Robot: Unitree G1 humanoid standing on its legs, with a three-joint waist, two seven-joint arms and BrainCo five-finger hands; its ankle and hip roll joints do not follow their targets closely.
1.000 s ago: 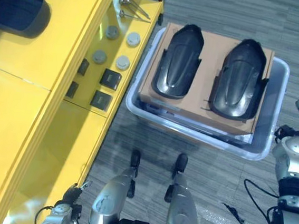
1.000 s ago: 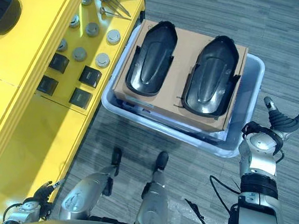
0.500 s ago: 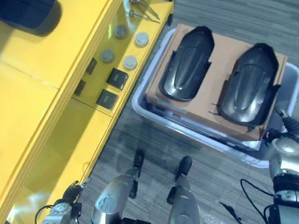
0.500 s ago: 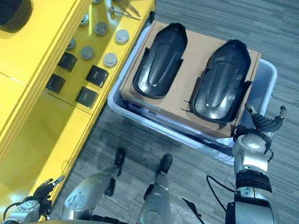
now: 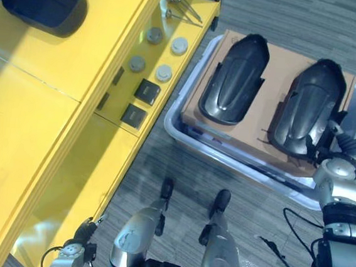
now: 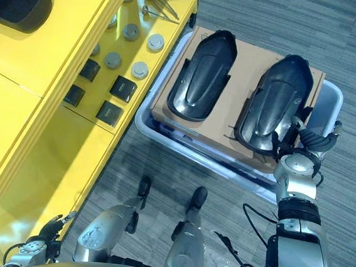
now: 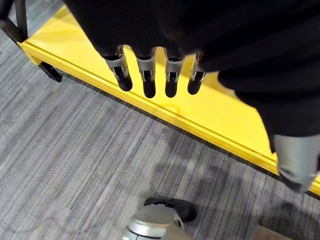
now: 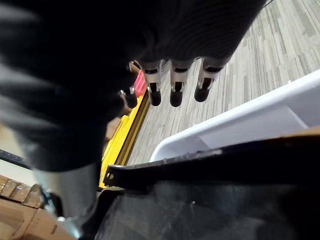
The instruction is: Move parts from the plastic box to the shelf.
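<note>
Two black moulded parts lie side by side on a cardboard sheet [image 5: 269,70] inside the clear plastic box [image 5: 226,158]: the left part [image 5: 233,79] and the right part [image 5: 306,108]. A third black part [image 5: 45,4] rests on top of the yellow shelf [image 5: 53,115]. My right hand [image 6: 306,143] is at the near end of the right part [image 8: 200,200], open, with its thumb by the part's rim and its straight fingers out to the right of the part. My left hand [image 5: 83,232] hangs low beside the shelf's front edge, open, its fingers [image 7: 150,75] straight.
On the shelf's lower level lie grey discs [image 5: 165,74], black square blocks [image 5: 147,91] and metal bolts [image 5: 181,4]. The box stands on grey carpet right of the shelf, with its white rim [image 8: 240,125] close to my right hand.
The camera has shifted, moving the whole picture. My right hand has come in from the floor right of the box to the near end of the right part. The left hand has stayed put.
</note>
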